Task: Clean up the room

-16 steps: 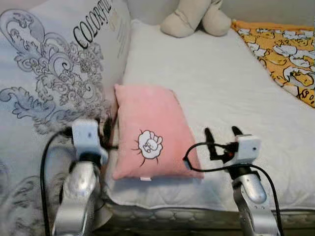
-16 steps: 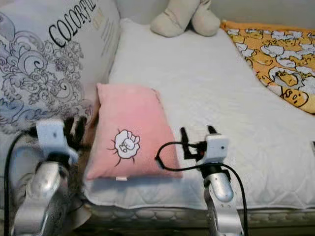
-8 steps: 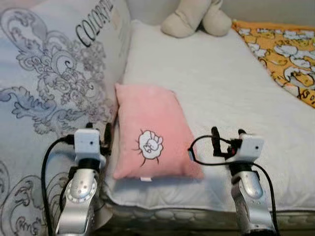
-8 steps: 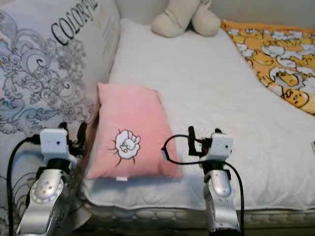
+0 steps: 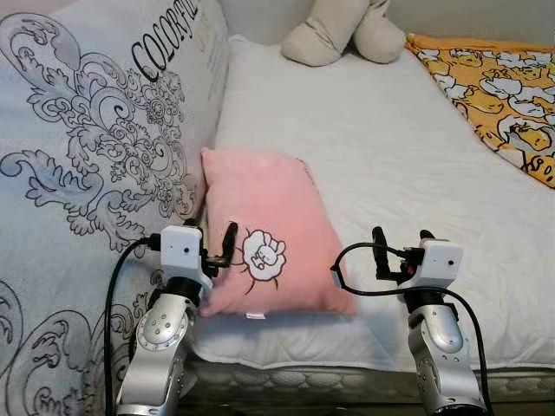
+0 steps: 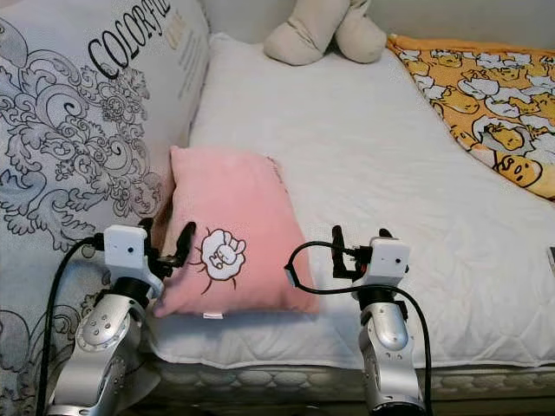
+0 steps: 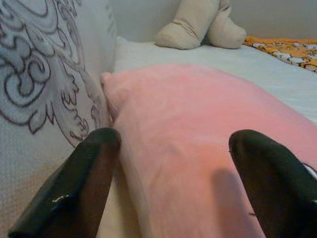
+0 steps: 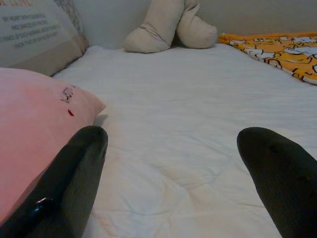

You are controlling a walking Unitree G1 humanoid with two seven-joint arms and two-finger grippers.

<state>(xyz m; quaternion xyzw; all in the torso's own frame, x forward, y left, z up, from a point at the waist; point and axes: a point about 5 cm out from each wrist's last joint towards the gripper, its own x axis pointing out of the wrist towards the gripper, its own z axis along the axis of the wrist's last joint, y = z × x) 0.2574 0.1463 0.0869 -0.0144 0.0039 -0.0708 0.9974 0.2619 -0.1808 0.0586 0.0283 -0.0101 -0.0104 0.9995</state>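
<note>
A pink pillow (image 5: 269,208) with a white sheep emblem lies on the white mattress (image 5: 390,147), against a big printed cushion (image 5: 95,130). My left gripper (image 5: 211,238) is open at the pillow's near left edge, and in the left wrist view the pillow (image 7: 198,148) sits between its fingers (image 7: 79,188). My right gripper (image 5: 401,238) is open just right of the pillow's near right corner, over bare mattress. In the right wrist view the pillow (image 8: 34,124) lies beside one finger (image 8: 74,173).
A beige plush toy (image 5: 338,30) sits at the far end of the bed. An orange blanket with a duck print (image 5: 494,87) covers the far right. The mattress's front edge (image 5: 329,377) runs just below both arms.
My left gripper has swung right, from beside the printed cushion to the pillow's near left edge. The right gripper shifted slightly right and then held still.
</note>
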